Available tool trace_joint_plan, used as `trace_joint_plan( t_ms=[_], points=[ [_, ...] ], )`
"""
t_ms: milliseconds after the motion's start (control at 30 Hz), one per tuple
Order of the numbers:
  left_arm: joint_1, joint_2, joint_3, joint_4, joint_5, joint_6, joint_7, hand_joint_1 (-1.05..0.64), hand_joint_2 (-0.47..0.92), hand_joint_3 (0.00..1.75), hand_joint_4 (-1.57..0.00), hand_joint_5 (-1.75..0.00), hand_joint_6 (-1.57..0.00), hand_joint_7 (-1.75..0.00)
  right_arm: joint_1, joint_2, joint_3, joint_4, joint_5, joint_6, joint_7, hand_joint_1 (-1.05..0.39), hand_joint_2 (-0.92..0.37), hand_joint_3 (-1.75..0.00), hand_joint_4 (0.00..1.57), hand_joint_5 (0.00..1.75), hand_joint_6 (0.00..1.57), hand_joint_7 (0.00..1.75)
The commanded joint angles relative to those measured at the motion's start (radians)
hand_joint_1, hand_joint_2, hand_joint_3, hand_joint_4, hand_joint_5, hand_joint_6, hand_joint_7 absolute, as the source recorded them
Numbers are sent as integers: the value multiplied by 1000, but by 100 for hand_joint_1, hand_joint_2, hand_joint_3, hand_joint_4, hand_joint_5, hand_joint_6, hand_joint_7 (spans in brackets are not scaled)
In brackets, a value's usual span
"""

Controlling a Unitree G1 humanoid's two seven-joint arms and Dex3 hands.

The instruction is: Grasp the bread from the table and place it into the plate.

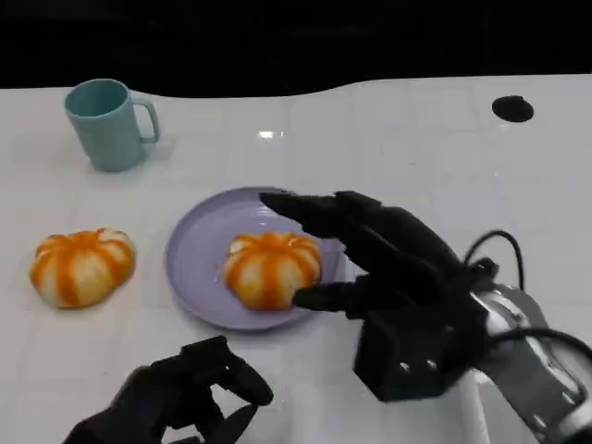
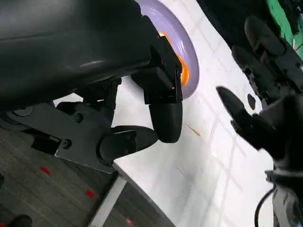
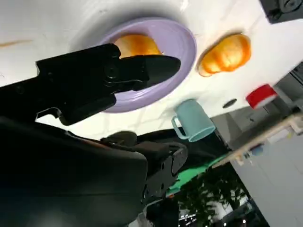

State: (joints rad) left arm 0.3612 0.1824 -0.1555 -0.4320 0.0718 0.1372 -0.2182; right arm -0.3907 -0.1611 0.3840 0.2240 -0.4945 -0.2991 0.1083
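Note:
An orange-striped bread (image 1: 271, 266) (image 3: 137, 45) (image 2: 182, 71) lies in the purple plate (image 1: 194, 268) (image 3: 184, 52) (image 2: 175, 28) at the table's middle. My right hand (image 1: 388, 268) (image 3: 94, 80) (image 2: 265, 94) reaches over the plate's right side with its fingers spread. The long fingers pass just behind the bread and the thumb lies at its front right edge, not closed on it. A second bread (image 1: 81, 266) (image 3: 226, 53) rests on the table left of the plate. My left hand (image 1: 176, 398) (image 2: 142, 94) sits near the front edge, its fingers curled in on nothing.
A teal mug (image 1: 109, 123) (image 3: 194, 120) stands at the back left. A small black round disc (image 1: 512, 108) lies at the back right. The white table runs to a dark edge at the back.

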Motion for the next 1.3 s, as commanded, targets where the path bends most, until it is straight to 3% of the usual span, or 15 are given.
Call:
trace_joint_plan(
  t_ms=[33, 200, 367, 400, 467, 500, 567, 633, 700, 900, 1067, 1300],
  points=[
    [2, 6, 5, 6, 1, -4, 4, -24, 81, 66, -67, -175, -63, -128, 86, -53, -64, -105, 61, -34, 2, -59, -92, -21, 10, 80, 36, 11],
    [0, 8, 0, 0, 15, 3, 8, -24, 80, 67, -66, -175, -63, -128, 171, -63, -119, -158, 107, -78, -31, -46, -92, -14, 33, 96, 58, 25],
    [2, 8, -1, -5, 20, 1, 8, -25, 80, 67, -64, -175, -63, -128, 241, -66, -163, -174, 138, -122, -57, -26, -87, -12, 56, 120, 71, 59],
    [3, 7, -1, -7, 19, 5, 7, -25, 80, 67, -64, -175, -63, -128, 256, -69, -172, -174, 147, -132, -57, -23, -83, -20, 58, 123, 69, 69],
    [4, 5, 0, -9, 17, 8, 5, -26, 80, 67, -65, -175, -63, -128, 280, -73, -187, -177, 160, -147, -54, -14, -56, -74, 65, 132, 71, 85],
    [4, 4, 1, -9, 16, 9, 5, -26, 80, 67, -65, -175, -63, -128, 295, -74, -196, -181, 173, -150, -51, -11, -50, -87, 67, 134, 72, 88],
    [6, 2, 1, -12, 13, 12, 4, -26, 80, 67, -65, -175, -63, -128, 315, -73, -210, -184, 205, -157, -40, -1, -41, -110, 75, 139, 77, 95],
    [6, 2, 1, -14, 13, 13, 3, -26, 80, 67, -65, -175, -63, -128, 336, -77, -224, -183, 227, -176, -37, 2, -39, -119, 77, 144, 79, 102],
    [7, 3, 1, -18, 13, 14, 2, -26, 81, 67, -65, -175, -63, -127, 361, -91, -238, -197, 231, -177, -32, 5, -35, -138, 85, 161, 82, 122],
    [7, 3, 0, -32, 12, 23, 0, -28, 81, 67, -65, -175, -63, -127, 432, -147, -273, -280, 173, -166, -28, 3, -22, -154, 94, 174, 90, 140],
    [6, 3, 2, -54, 10, 52, -1, -27, 81, 67, -65, -175, -63, -128, 492, -180, -310, -332, 162, -167, -22, 1, -16, -157, 97, 175, 88, 147],
    [-1, 8, 5, -70, 7, 81, -5, -23, 81, 68, -65, -175, -62, -129, 561, -191, -338, -393, 148, -112, -9, 2, -14, -158, 94, 175, 83, 155]
  ],
)
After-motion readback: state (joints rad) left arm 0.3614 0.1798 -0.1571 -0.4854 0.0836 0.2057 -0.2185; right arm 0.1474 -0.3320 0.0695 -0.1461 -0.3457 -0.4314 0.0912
